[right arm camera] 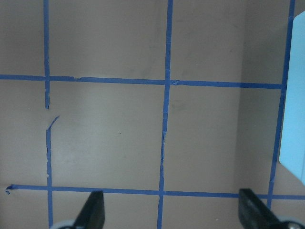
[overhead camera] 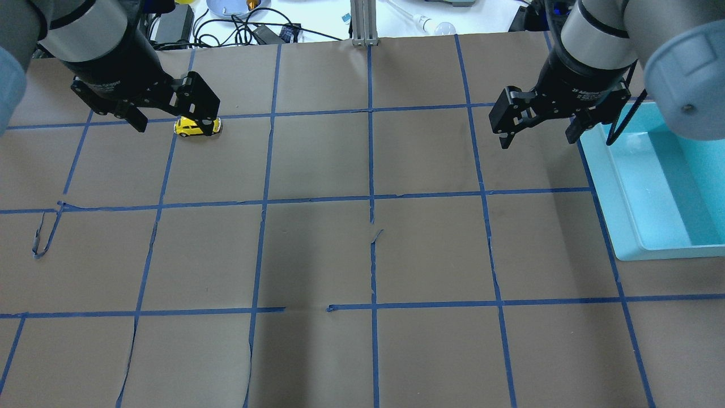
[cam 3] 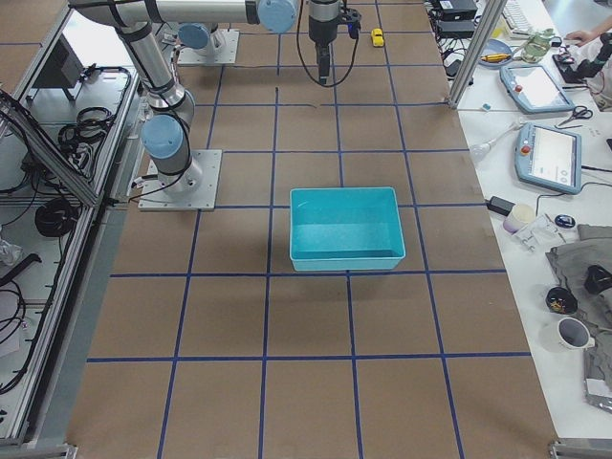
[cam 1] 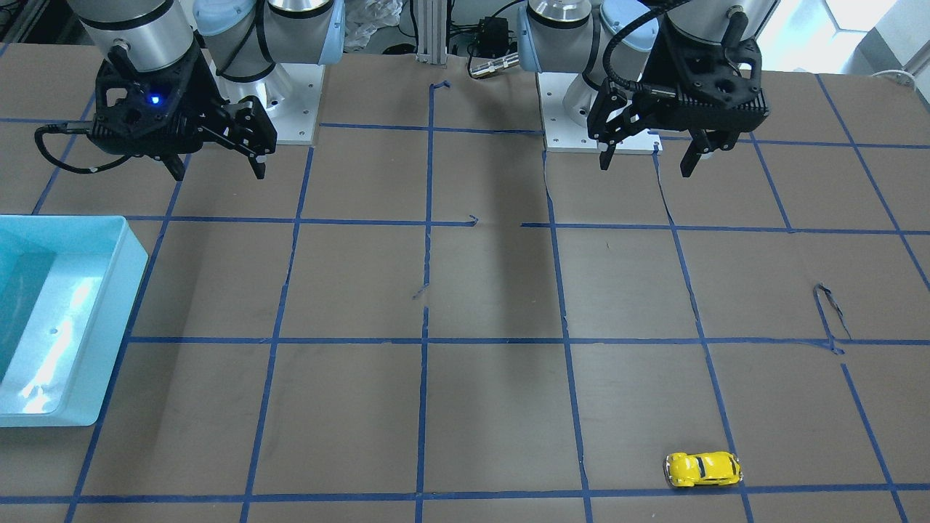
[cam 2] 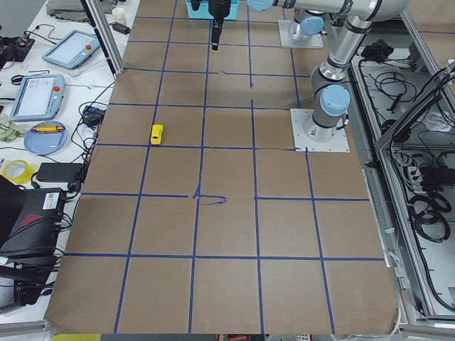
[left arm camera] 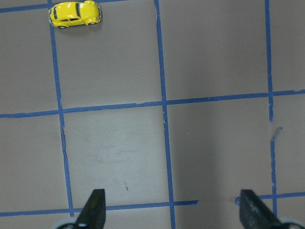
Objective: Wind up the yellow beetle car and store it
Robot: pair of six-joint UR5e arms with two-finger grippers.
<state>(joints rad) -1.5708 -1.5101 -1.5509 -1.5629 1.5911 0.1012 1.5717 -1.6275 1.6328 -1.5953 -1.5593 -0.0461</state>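
The yellow beetle car [cam 1: 703, 469] stands on its wheels on the brown paper, on the robot's left side near the table's far edge. It also shows in the overhead view [overhead camera: 190, 128], the left wrist view [left arm camera: 75, 14] and both side views [cam 2: 156, 133] [cam 3: 378, 37]. My left gripper [cam 1: 645, 165] hangs open and empty, high above the table and nearer the robot's base than the car; in the overhead view [overhead camera: 173, 126] one finger overlaps the car. My right gripper [cam 1: 218, 174] [overhead camera: 538, 141] is open and empty, high up beside the bin.
A light-blue bin [cam 1: 109, 290] sits on the robot's right side, seen also in the overhead view [overhead camera: 606, 192], the exterior right view [cam 3: 344, 229] and the right wrist view [right arm camera: 293, 95]. Blue tape lines grid the paper. Operator gear lies past the far edge.
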